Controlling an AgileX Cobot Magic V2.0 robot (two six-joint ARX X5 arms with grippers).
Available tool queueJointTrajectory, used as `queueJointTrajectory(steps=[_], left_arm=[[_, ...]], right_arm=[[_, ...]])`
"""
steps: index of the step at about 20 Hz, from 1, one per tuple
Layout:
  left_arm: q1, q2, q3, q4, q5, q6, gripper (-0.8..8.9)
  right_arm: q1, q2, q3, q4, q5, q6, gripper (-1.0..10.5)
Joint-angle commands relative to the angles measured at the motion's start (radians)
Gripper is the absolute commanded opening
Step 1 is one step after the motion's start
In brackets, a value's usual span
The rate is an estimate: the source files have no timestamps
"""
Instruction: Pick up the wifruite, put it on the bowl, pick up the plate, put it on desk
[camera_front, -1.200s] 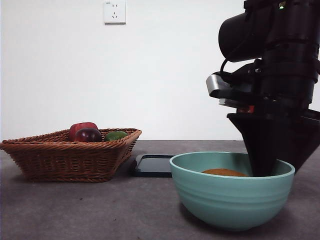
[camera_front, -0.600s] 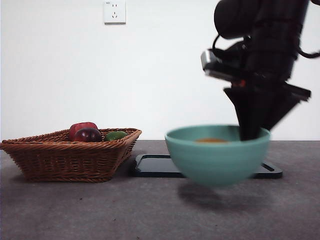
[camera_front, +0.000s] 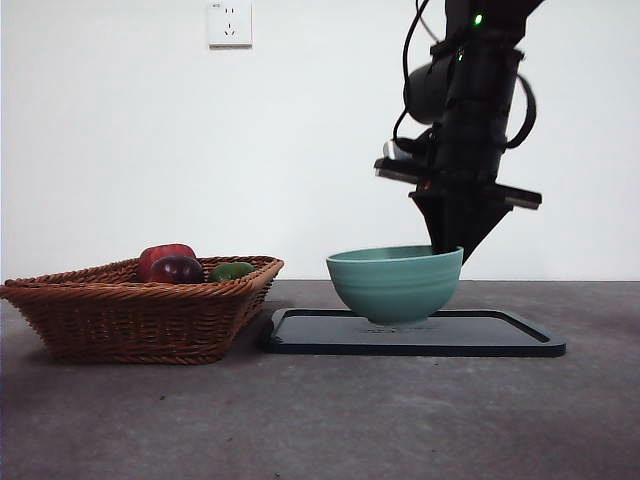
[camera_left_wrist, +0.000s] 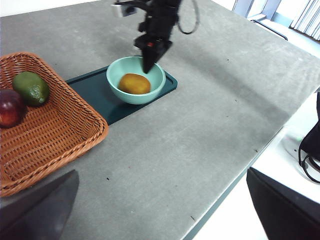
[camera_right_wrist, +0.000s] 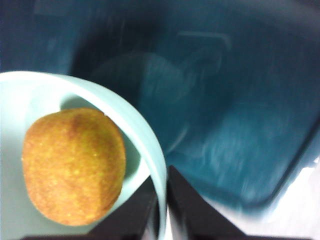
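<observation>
The teal bowl sits low over the dark flat plate, a rectangular tray; I cannot tell if they touch. My right gripper comes down from above and is shut on the bowl's far right rim, one jaw inside and one outside. The orange-brown wifruite lies inside the bowl, hidden by the bowl's wall in the front view. The left wrist view shows the right gripper at that rim over the plate. My left gripper hangs open and high above the desk, far from the bowl.
A wicker basket stands left of the plate with a red apple, a dark fruit and a green fruit. The desk's edge runs well below my left gripper. A wall socket is behind.
My right gripper has carried the bowl with the wifruite up from the near desk, then back, leftward and down onto or just over the plate. The basket has not moved.
</observation>
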Motion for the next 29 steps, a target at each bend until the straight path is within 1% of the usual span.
queueJointTrajectory(steps=[1, 2, 6, 9, 14, 15, 18, 20, 22, 25, 27, 29], left_arm=[[-0.009, 0.002, 0.009, 0.012, -0.003, -0.002, 6.57], [-0.009, 0.002, 0.009, 0.012, -0.003, -0.002, 6.57], [-0.009, 0.002, 0.009, 0.012, -0.003, -0.002, 6.57], [-0.009, 0.002, 0.009, 0.011, -0.003, -0.002, 6.57], [-0.009, 0.002, 0.009, 0.012, -0.003, -0.002, 6.57], [-0.009, 0.002, 0.009, 0.012, -0.003, -0.002, 6.57], [-0.009, 0.002, 0.009, 0.012, -0.003, -0.002, 6.57], [-0.009, 0.002, 0.009, 0.012, -0.003, -0.002, 6.57], [-0.009, 0.002, 0.009, 0.012, -0.003, -0.002, 6.57], [-0.009, 0.002, 0.009, 0.012, -0.003, 0.001, 6.57], [-0.009, 0.002, 0.009, 0.012, -0.003, 0.001, 6.57], [-0.009, 0.002, 0.009, 0.012, -0.003, 0.001, 6.57]], right_arm=[[-0.009, 0.072, 0.077, -0.001, -0.012, -0.021, 0.1], [-0.017, 0.090, 0.093, 0.003, -0.029, -0.021, 0.1], [-0.029, 0.105, 0.095, 0.012, -0.031, -0.023, 0.1], [-0.029, 0.108, 0.094, 0.001, -0.030, -0.043, 0.1], [-0.029, 0.108, 0.094, 0.008, -0.029, -0.043, 0.1], [-0.029, 0.108, 0.094, 0.006, -0.031, -0.042, 0.4], [-0.029, 0.108, 0.094, 0.001, -0.026, -0.029, 2.8], [-0.038, 0.101, 0.106, -0.011, -0.023, -0.020, 3.6], [-0.049, 0.067, 0.148, -0.057, -0.015, -0.018, 4.5], [-0.048, -0.070, 0.173, -0.095, 0.027, -0.026, 4.9], [-0.048, -0.203, 0.173, -0.116, 0.027, -0.033, 5.9], [-0.048, -0.337, 0.171, -0.164, 0.037, -0.045, 6.0]])
